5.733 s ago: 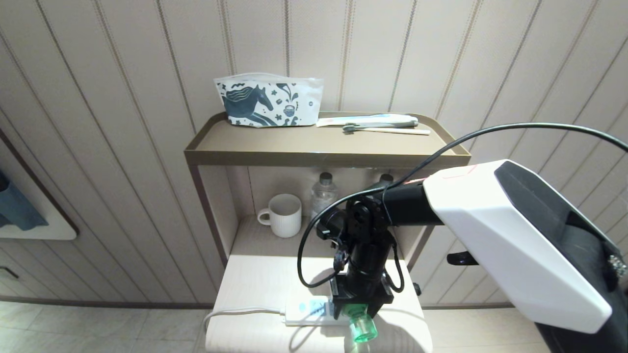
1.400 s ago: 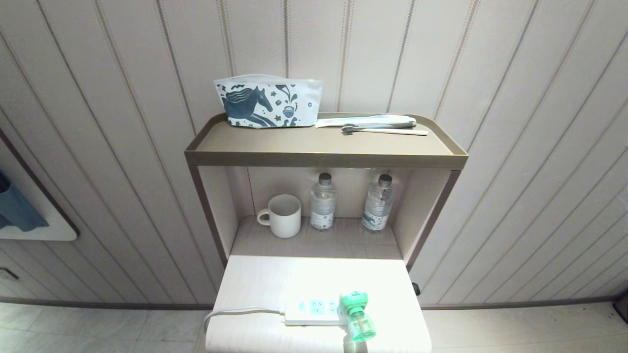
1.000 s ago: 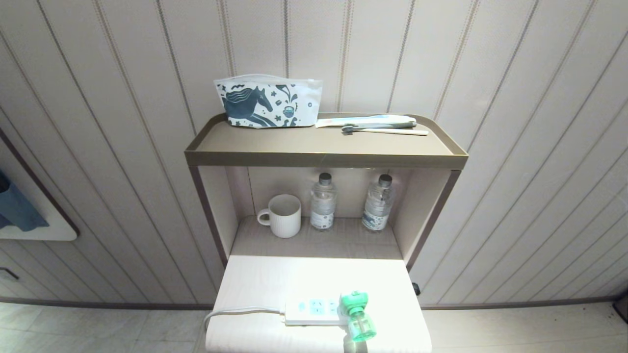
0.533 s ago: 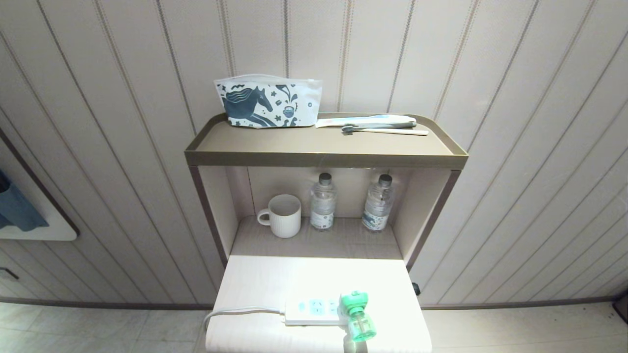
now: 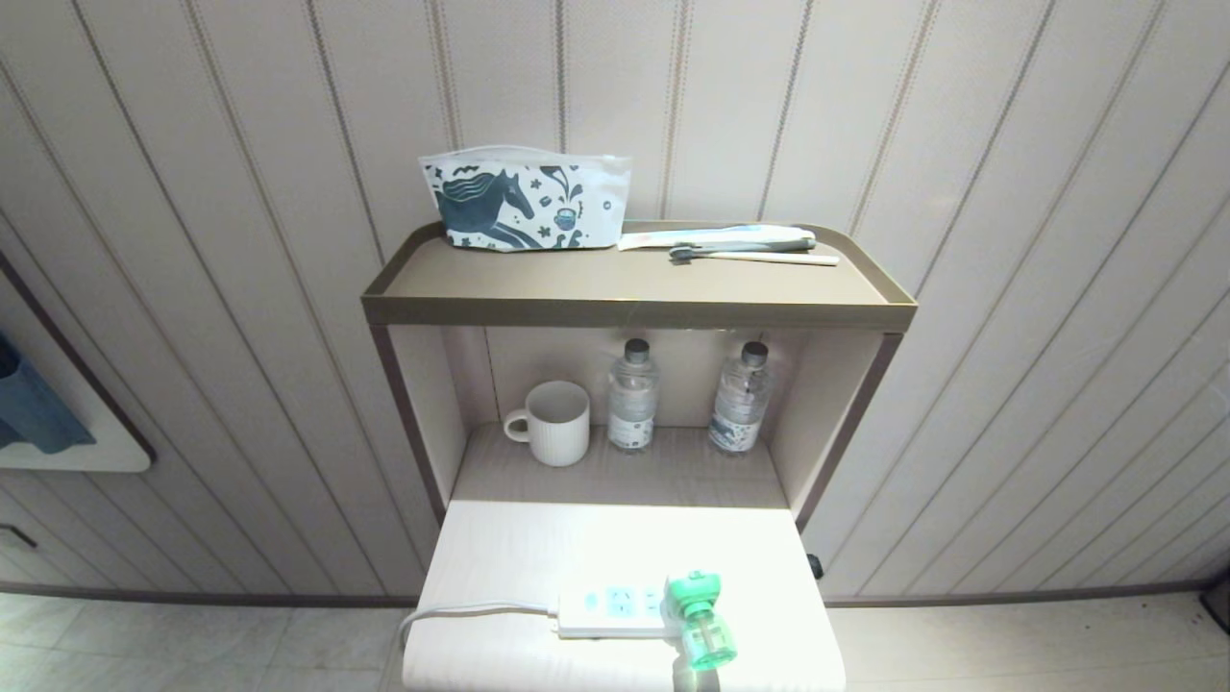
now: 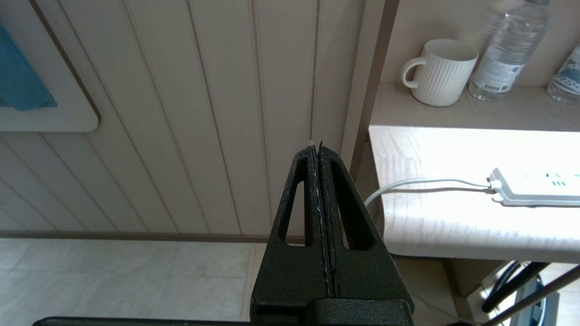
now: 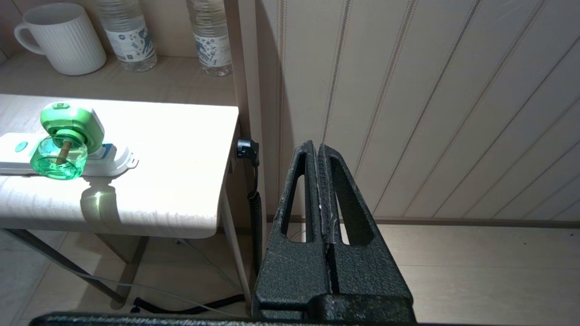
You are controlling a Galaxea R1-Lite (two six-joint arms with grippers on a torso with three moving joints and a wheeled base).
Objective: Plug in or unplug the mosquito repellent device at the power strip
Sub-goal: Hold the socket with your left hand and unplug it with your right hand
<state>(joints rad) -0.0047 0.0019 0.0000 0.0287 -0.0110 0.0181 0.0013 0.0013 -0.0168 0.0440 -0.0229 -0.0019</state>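
repellent device (image 5: 700,615) plugged into power strip (image 5: 609,611) on table (image 5: 500,548) — both grippers, left (image 6: 317,149) and right (image 7: 316,149), clenched empty, well apart.

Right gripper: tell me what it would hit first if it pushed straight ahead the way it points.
Probably the beige panelled wall. The shut right gripper aims past the pale wooden table, off to the side of the green mosquito repellent device; depth is unclear.
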